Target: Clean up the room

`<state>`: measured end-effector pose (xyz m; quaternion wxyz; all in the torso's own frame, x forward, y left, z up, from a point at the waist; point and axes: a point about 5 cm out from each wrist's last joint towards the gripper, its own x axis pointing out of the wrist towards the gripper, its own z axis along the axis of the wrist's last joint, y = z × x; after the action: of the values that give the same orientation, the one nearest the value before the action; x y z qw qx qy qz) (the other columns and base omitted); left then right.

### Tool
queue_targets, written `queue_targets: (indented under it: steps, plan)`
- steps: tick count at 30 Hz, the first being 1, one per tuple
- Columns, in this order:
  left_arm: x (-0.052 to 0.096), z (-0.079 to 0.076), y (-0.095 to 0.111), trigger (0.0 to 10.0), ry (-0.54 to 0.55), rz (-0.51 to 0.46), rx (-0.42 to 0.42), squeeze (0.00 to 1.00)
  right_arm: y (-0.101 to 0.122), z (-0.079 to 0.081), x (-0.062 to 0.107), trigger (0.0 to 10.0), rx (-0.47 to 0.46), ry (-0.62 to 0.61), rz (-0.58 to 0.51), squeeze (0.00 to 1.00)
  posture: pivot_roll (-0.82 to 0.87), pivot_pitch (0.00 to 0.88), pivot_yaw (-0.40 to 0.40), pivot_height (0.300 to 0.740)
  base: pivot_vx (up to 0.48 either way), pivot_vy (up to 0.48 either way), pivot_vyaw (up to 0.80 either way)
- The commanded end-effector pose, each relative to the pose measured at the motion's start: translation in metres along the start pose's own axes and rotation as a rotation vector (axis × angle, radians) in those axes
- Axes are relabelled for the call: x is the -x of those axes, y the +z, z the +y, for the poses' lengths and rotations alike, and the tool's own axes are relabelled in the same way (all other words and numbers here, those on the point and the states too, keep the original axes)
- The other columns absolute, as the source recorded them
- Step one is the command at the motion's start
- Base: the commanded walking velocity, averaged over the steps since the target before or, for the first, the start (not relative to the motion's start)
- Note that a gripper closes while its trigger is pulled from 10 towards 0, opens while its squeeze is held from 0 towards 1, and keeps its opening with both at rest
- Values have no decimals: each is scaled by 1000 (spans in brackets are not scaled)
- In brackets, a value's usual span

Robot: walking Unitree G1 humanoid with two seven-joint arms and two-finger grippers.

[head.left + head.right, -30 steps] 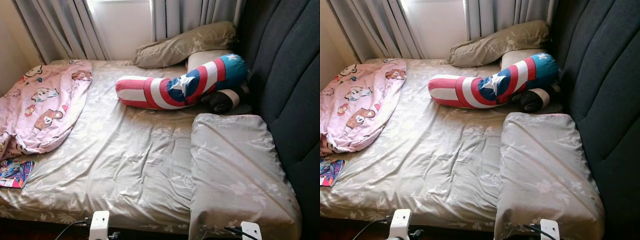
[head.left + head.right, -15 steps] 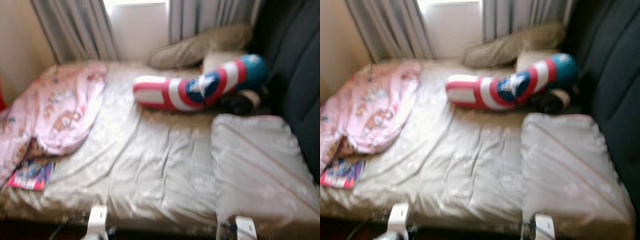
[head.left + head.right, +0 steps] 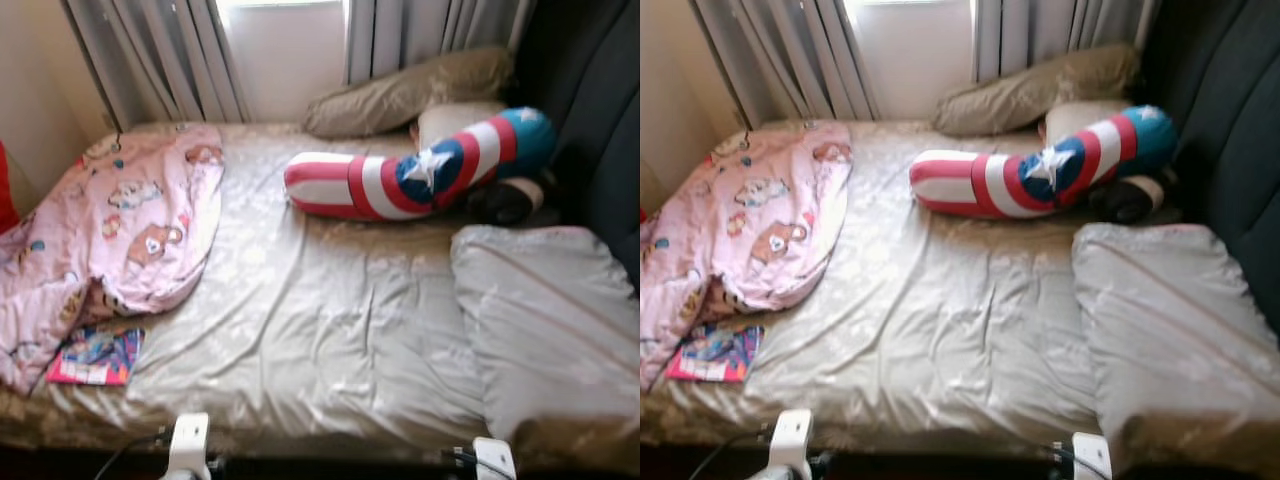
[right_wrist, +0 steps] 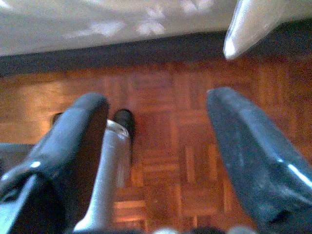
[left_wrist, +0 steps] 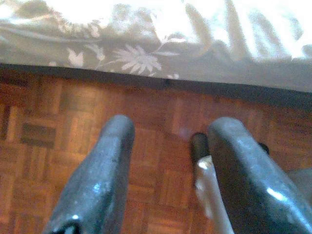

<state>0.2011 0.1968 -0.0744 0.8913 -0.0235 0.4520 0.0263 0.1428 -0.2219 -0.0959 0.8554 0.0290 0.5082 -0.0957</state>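
Note:
A bed with a rumpled beige floral sheet lies before me. A pink cartoon-print blanket is bunched at its left side. A colourful book rests near the front left edge, partly under the blanket. A red, white and blue star bolster lies across the far right, with a dark plush beside it. My left gripper hangs open over the parquet floor by the bed edge. My right gripper is open too, above the floor.
A large beige pillow fills the bed's near right. Two more pillows lean at the far side under grey curtains. A dark padded headboard runs along the right. A red object shows at the left edge.
The whole picture has shifted right, so the camera has turned left: more of the pink blanket, the book and the left wall are in sight. Nothing on the bed has moved.

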Motion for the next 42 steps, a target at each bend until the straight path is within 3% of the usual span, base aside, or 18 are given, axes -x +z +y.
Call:
queue_targets:
  steps: [1,25,42]
  plan:
    - [1,9,-1,10000,25,8,-5,0,5,6,-1,10000,-12,17,-18,0,-15,0,40,740,0,480,0]
    - [1,8,0,10000,25,10,2,0,13,20,-3,10000,-11,32,-35,0,-10,0,37,740,0,480,0]
    - [1,8,-1,10000,24,12,7,0,18,14,-3,10000,-1,29,-38,0,-10,0,35,740,0,480,0]
